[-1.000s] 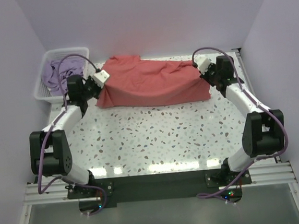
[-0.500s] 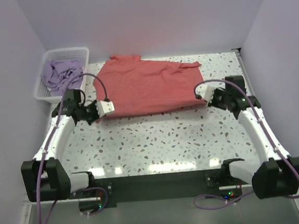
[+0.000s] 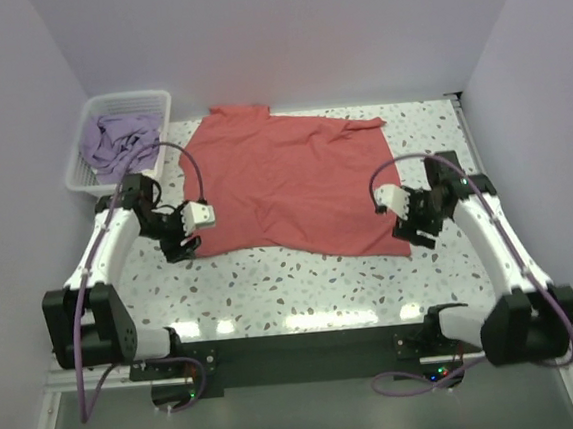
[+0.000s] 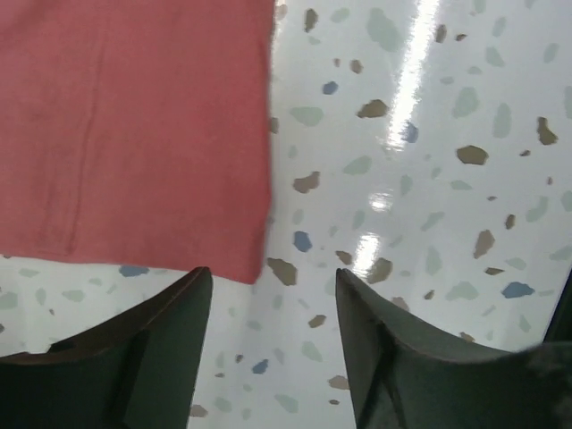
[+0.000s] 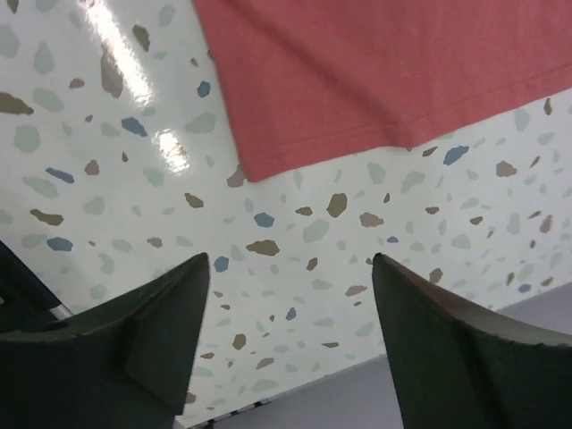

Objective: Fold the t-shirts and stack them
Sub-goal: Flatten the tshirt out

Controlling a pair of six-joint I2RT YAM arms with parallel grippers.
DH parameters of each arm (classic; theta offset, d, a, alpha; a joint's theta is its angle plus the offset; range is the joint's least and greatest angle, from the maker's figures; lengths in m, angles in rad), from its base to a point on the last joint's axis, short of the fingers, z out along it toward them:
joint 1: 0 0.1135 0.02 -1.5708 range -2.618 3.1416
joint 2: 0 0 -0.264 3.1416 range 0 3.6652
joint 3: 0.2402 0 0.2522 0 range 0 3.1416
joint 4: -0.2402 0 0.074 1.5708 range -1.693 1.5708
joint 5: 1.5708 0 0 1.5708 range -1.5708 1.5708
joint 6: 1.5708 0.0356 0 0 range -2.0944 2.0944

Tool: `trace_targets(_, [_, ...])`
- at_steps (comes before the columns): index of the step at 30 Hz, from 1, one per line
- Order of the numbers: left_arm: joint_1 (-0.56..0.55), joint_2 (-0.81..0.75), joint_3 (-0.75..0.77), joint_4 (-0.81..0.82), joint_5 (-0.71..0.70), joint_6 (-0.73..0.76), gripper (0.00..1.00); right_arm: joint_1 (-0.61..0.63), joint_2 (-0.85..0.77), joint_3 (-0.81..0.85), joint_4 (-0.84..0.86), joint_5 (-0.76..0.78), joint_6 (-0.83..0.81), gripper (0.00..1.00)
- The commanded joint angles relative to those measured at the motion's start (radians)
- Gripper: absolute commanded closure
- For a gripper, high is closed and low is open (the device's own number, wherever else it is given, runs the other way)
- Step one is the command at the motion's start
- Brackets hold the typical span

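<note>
**Desk:** Where is the red shirt?

**Me:** The red shirt (image 3: 288, 179) lies spread out flat on the table (image 3: 302, 273), in the stretch between my two grippers. Its near left corner sits just ahead of the left gripper (image 3: 181, 247). Its near right corner sits just ahead of the right gripper (image 3: 414, 233). The near hem runs at a slant, closer to me on the right side.

**Desk:** Are you holding it?

**Me:** No. On the left wrist camera my fingers (image 4: 170, 357) stand apart, with only speckled tabletop between them. The cloth's corner lies just past the tip of the left-hand finger, and I can't tell whether they touch. On the right wrist camera the fingers (image 5: 161, 331) are spread wide with nothing in them. There the hem corner lies a little further ahead and is clear of both tips.

**Desk:** And the purple one?

**Me:** The purple shirt (image 3: 114, 141) is bundled up in the white basket (image 3: 161, 97), which is beyond the left gripper and off to its outer side. The basket stands just off the red shirt's far left edge. Neither gripper is near it.
</note>
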Motion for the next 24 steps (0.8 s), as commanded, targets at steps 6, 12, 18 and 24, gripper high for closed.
trace_targets(6, [0.013, 0.306, 0.218, 0.141, -0.008, -0.344, 0.32, 0.004, 0.504, 0.347, -0.081, -0.064, 0.446, 0.45])
trace_targets(12, [0.019, 0.362, 0.187, 0.075, -0.094, -0.314, 0.26, 0.125, 0.456, 0.256, -0.027, 0.002, 0.486, 0.47])
trace_targets(18, [0.007, 0.308, 0.043, 0.173, -0.180, -0.287, 0.25, 0.237, 0.441, 0.140, 0.056, 0.064, 0.528, 0.50])
trace_targets(24, [0.008, 0.343, 0.056, 0.199, -0.150, -0.312, 0.27, 0.245, 0.494, 0.086, 0.120, 0.130, 0.523, 0.51])
